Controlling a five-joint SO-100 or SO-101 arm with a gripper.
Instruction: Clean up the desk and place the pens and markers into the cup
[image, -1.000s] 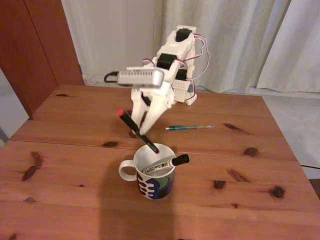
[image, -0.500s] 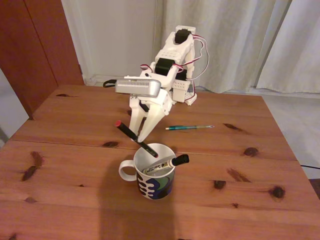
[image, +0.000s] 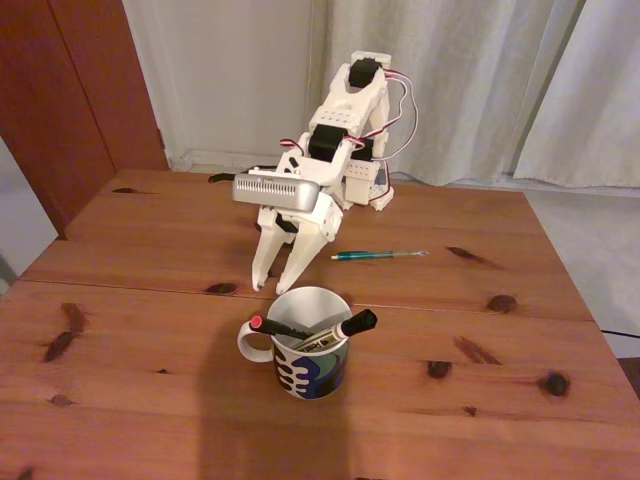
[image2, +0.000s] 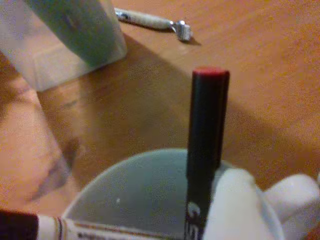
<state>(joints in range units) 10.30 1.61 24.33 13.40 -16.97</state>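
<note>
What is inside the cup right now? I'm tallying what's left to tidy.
The cup holds the black pen, red tip over the rim, and the white marker, black cap sticking out. Their lower ends are hidden by the cup wall.

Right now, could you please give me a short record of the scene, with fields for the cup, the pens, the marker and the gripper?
cup: white mug on the desk, handle on the left in the fixed view
black pen: in the cup, red end leaning out over the rim
marker: in the cup, black cap sticking out on the right
green pen: lying on the desk behind the cup
gripper: open, just behind the cup, holding nothing
</note>
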